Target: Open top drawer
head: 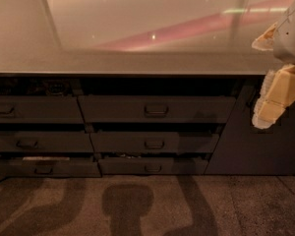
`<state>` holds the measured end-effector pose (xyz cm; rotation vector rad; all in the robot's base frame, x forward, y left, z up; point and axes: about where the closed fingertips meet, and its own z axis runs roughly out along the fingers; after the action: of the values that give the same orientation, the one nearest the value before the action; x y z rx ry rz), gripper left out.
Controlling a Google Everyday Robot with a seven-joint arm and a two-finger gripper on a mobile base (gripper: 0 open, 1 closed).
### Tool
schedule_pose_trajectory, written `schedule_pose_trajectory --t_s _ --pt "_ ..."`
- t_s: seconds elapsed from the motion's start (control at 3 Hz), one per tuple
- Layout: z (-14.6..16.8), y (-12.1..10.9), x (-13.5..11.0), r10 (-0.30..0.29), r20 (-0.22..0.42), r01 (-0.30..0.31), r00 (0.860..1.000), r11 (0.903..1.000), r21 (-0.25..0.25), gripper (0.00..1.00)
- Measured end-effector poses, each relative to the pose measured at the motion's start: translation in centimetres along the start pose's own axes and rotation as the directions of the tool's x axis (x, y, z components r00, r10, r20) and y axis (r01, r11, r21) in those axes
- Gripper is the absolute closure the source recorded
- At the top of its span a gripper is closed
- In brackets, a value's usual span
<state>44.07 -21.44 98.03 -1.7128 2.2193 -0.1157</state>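
The top drawer [113,109] is the wide dark grey front in the middle column, just under the countertop. Its small rectangular loop handle [156,110] sits at the centre. A dark gap shows above the front; I cannot see the drawer's inside. My gripper [260,82] hangs at the right edge of the view, level with the drawer's top row. Its pale yellow fingers [278,95] are spread apart and hold nothing. It is well to the right of the handle, not touching the drawer.
A grey countertop [137,63] runs above the drawers. Two more drawers [155,143] lie below the top one. A left column of drawers [34,109] shows clutter above its top front. A plain handle-less panel [250,146] stands at the right. Speckled floor [147,205] lies in front.
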Motion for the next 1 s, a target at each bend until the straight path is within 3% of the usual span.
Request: schedule_pose_trajectory --t_s 0.33,0.67,1.0 --pt "0.3 -0.2 0.0 0.008 -0.010 -0.008 1.000 1.0000 0.002 0.00" --pt "5.3 -1.5 1.2 0.015 -0.030 -0.017 0.999 0.9973 -0.071 0.00" --pt "10.1 -2.6 3.0 0.050 -0.039 -0.055 0.998 0.9881 -0.144 0.00"
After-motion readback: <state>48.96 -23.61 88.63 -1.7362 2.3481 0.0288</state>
